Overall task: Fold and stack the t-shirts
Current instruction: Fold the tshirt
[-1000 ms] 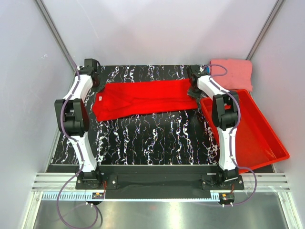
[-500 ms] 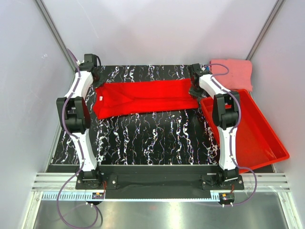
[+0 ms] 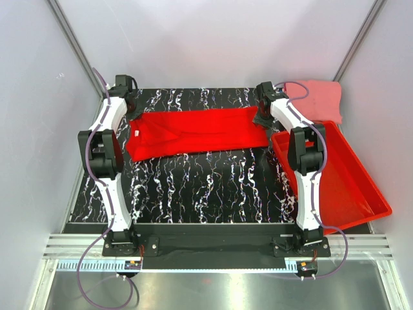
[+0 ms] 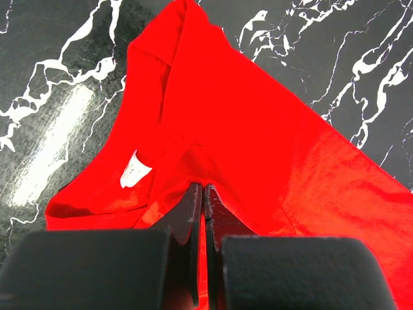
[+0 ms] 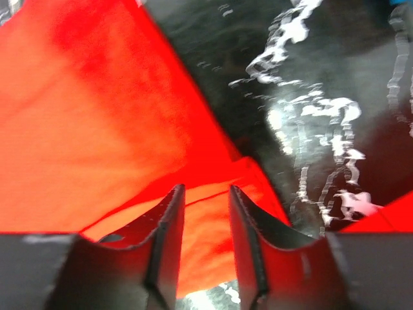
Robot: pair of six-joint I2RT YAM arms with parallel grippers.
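Observation:
The bright red t-shirt (image 3: 193, 132) lies as a long folded strip across the far half of the black marbled table (image 3: 206, 187). My left gripper (image 3: 130, 108) is at its far-left collar corner, and in the left wrist view (image 4: 204, 187) it is shut on a pinch of the red cloth (image 4: 258, 129) beside a white label (image 4: 134, 171). My right gripper (image 3: 261, 116) is at the strip's right end. In the right wrist view (image 5: 205, 187) its jaws stand apart over the red hem (image 5: 97, 116). A folded salmon-pink t-shirt (image 3: 319, 97) lies at the far right corner. No blue shirts show.
A rigid red plastic bin (image 3: 348, 187) sits tilted off the table's right side, close to the right arm; its corner shows in the right wrist view (image 5: 387, 216). Grey walls close in the back and both sides.
Both grippers have moved a little toward the far edge of the table at the ends of the red strip. The strip's far edge has stayed about where it was.

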